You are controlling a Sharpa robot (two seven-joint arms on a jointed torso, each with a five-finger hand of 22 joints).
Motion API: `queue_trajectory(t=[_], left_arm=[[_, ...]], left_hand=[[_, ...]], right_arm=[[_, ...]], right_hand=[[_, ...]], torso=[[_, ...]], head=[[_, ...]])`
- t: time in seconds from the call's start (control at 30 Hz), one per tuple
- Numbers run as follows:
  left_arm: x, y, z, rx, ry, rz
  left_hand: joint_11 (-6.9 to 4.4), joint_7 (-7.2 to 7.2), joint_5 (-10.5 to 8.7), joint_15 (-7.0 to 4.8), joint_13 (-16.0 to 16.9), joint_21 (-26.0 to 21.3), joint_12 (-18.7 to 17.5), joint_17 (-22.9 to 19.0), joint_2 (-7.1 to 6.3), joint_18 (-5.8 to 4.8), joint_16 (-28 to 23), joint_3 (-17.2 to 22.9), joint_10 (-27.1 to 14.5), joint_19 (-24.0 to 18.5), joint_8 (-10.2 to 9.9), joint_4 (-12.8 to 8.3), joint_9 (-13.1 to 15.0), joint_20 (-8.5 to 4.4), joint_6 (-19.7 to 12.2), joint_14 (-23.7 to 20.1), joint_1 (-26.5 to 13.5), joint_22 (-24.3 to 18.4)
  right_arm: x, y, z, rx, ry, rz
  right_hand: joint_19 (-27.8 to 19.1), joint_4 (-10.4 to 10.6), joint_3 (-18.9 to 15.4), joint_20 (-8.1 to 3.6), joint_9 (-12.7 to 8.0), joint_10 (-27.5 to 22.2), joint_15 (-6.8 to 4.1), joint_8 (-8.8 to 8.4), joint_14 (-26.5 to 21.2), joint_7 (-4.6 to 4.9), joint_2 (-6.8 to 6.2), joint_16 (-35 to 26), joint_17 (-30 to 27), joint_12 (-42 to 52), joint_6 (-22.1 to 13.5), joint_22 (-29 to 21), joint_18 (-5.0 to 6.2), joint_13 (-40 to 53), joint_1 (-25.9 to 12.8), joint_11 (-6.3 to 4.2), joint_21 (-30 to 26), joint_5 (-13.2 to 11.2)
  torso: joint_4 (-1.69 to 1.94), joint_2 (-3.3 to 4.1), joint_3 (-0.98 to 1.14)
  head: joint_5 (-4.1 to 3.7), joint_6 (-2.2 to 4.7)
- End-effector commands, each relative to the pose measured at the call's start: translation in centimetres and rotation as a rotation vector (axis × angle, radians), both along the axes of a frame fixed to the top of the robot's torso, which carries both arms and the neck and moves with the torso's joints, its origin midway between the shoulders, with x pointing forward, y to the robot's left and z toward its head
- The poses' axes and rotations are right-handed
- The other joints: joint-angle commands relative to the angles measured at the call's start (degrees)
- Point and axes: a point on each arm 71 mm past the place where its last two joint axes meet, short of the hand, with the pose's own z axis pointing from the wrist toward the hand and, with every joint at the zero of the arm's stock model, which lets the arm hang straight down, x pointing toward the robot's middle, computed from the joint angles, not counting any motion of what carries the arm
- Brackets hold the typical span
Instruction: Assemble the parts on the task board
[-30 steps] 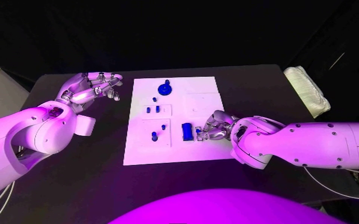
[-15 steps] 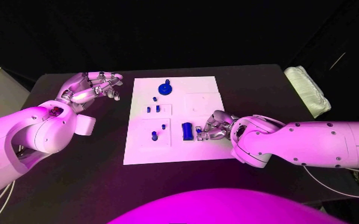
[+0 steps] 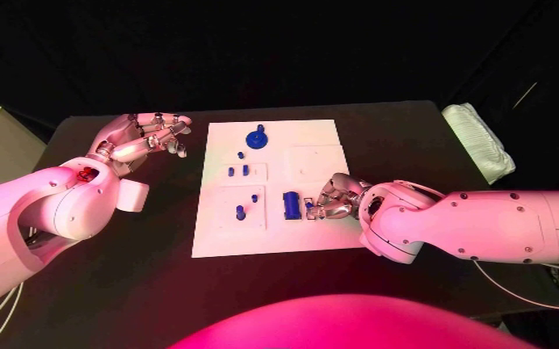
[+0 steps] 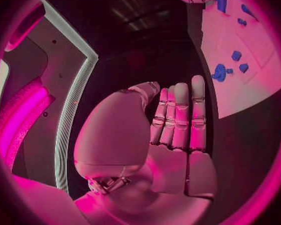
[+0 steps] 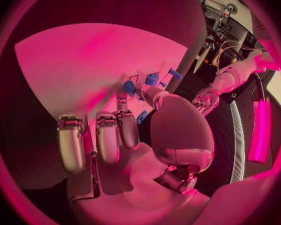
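The white task board lies in the middle of the black table. On it are a round blue knob, several small blue pegs and a blue rectangular block. My right hand rests at the board's right edge, its fingers curled over a small blue part beside the block. In the right wrist view, that small blue part sits between the thumb and fingers. My left hand hovers left of the board's far corner, fingers apart and empty. The left hand shows a bare palm in its wrist view.
A folded white cloth lies at the table's right edge. Bare black table lies left of and in front of the board. The board's far right section holds no parts.
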Motion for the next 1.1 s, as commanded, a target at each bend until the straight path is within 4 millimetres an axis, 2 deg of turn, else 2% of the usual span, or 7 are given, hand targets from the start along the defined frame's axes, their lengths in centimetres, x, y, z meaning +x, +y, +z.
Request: queue_trajectory(t=[0.03, 0.27, 0.3, 0.33, 0.5, 1.1], left_arm=[[-0.04, -0.18, 0.1, -0.011, 0.0, -0.012], [-0.06, -0.16, 0.1, -0.01, 0.001, -0.013], [-0.06, -0.16, 0.1, -0.01, 0.001, -0.013], [-0.06, -0.15, 0.1, -0.01, 0.001, -0.012], [-0.07, -0.13, 0.1, -0.01, 0.002, -0.012], [-0.09, -0.03, 0.1, -0.009, 0.003, -0.011]], left_hand=[[0.04, 0.2, 0.24, 0.28, -0.07, -0.31, -0.16, 0.05, 0.41, 0.76, -0.26, -0.01, 0.49, 0.24, -0.26, 0.32, -0.07, -0.03, -0.1, -0.09, 0.06, -0.05], [0.04, 0.18, 0.25, 0.28, -0.08, -0.34, -0.16, 0.06, 0.48, 0.76, -0.27, -0.01, 0.49, 0.25, -0.25, 0.4, -0.06, -0.03, -0.06, -0.09, 0.02, -0.06], [0.04, 0.17, 0.26, 0.28, -0.09, -0.36, -0.16, 0.07, 0.56, 0.76, -0.27, -0.01, 0.49, 0.26, -0.23, 0.49, -0.06, -0.02, -0.02, -0.08, -0.02, -0.07], [0.04, 0.17, 0.26, 0.28, -0.09, -0.36, -0.16, 0.07, 0.56, 0.76, -0.27, -0.01, 0.49, 0.26, -0.23, 0.49, -0.06, -0.02, -0.02, -0.08, -0.02, -0.07], [0.04, 0.17, 0.26, 0.28, -0.09, -0.36, -0.16, 0.07, 0.56, 0.76, -0.27, -0.01, 0.49, 0.26, -0.23, 0.49, -0.06, -0.02, -0.02, -0.08, -0.02, -0.07], [0.02, 0.11, 0.26, 0.28, -0.11, -0.41, -0.16, 0.08, 0.64, 0.76, -0.29, -0.01, 0.49, 0.27, -0.16, 0.58, -0.03, -0.02, 0.1, -0.08, -0.03, -0.1]], right_arm=[[-0.01, 0.32, 0.15, 0.013, -0.021, 0.012], [0.14, 0.16, 0.1, 0.009, -0.024, 0.001], [0.16, 0.14, 0.09, 0.008, -0.024, 0.0], [0.18, 0.14, 0.08, 0.007, -0.023, 0.0], [0.21, 0.18, 0.03, 0.0, -0.018, 0.003], [0.3, 0.15, 0.1, -0.036, -0.032, 0.005]], right_hand=[[5.99, -1.15, 1.58, -0.54, 0.03, 3.9, -0.43, 0.43, 5.98, -0.72, 0.08, 0.24, 15.09, 0.17, 0.88, 15.07, -0.39, 12.15, -0.8, -0.39, 0.12, -0.17], [5.99, -0.41, 2.37, -0.61, -0.03, 3.96, -0.49, 0.56, 5.98, -0.79, 1.35, 0.24, 15.09, 0.31, 0.93, 15.07, -0.39, 12.24, -2.08, -0.46, 0.12, -0.68], [5.99, -0.66, 3.22, -0.63, -0.07, 3.96, -0.53, 0.61, 5.98, -0.83, 1.73, 0.24, 15.09, 0.27, 0.85, 15.07, -0.39, 12.25, -2.39, -0.47, 0.12, -2.21], [5.99, -0.89, 3.72, -0.65, -0.1, 3.95, -0.52, 0.64, 5.98, -0.81, 1.76, 0.24, 15.09, 0.22, 0.8, 15.07, -0.39, 12.24, -2.61, -0.48, 0.12, -2.9], [5.99, -1.05, 3.93, -0.65, -0.1, 3.96, -0.52, 0.66, 5.98, -0.81, 1.68, 0.24, 15.09, 0.21, 0.78, 15.07, -0.39, 12.25, -2.74, -0.49, 0.12, -3.17], [5.99, -1.66, 5.03, -0.67, -0.11, 4.03, -0.55, 0.82, 5.98, -0.87, 1.89, 0.24, 15.09, 0.37, 0.83, 15.07, -0.39, 12.33, -3.05, -0.54, 0.12, -2.93]], torso=[[0.07, 0.06, -0.03], [0.07, 0.03, -0.11], [0.08, 0.01, -0.11], [0.08, 0.0, -0.11], [0.06, 0.04, -0.06], [-0.01, 0.03, -0.05]], head=[[-0.02, 0.03], [-0.01, -0.16], [0.05, -0.21], [0.03, -0.26], [0.11, -0.22], [0.15, -0.35]])
